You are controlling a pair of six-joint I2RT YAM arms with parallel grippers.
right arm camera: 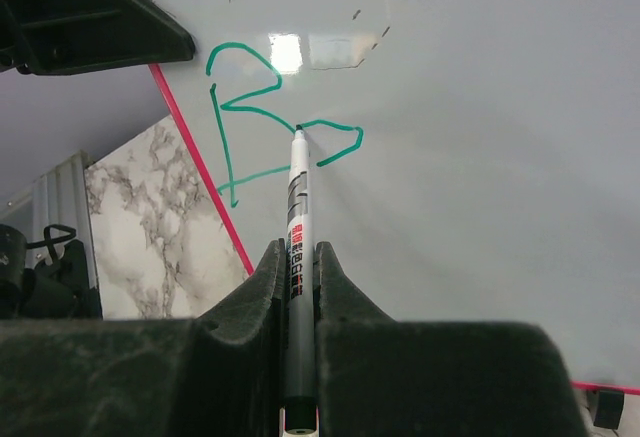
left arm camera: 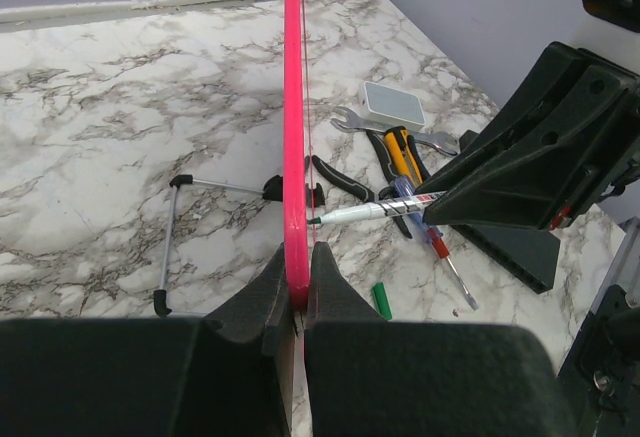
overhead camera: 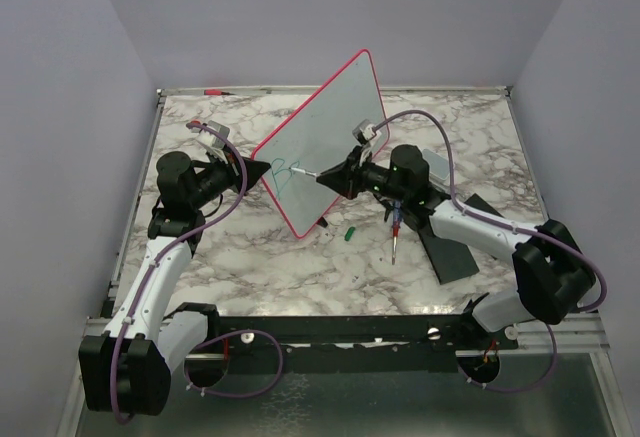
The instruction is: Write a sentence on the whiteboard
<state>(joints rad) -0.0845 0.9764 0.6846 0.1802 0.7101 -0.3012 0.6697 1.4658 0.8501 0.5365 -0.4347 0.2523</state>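
The whiteboard (overhead camera: 335, 127), white with a red-pink rim, stands tilted on edge mid-table. My left gripper (overhead camera: 262, 170) is shut on its left rim, which shows edge-on in the left wrist view (left arm camera: 292, 157). My right gripper (overhead camera: 330, 179) is shut on a silver marker (right arm camera: 297, 217) whose tip touches the board face (right arm camera: 470, 157). Green strokes (right arm camera: 245, 107) shaped like a B plus a curl lie on the board. The marker also shows in the left wrist view (left arm camera: 365, 211). Its green cap (overhead camera: 350, 234) lies on the table.
A screwdriver (overhead camera: 396, 237), pliers (left arm camera: 400, 157), a wrench (left arm camera: 345, 122) and a small grey box (left arm camera: 393, 104) lie right of the board. A black pad (overhead camera: 450, 247) lies under my right arm. A wire stand (left arm camera: 170, 247) lies behind the board.
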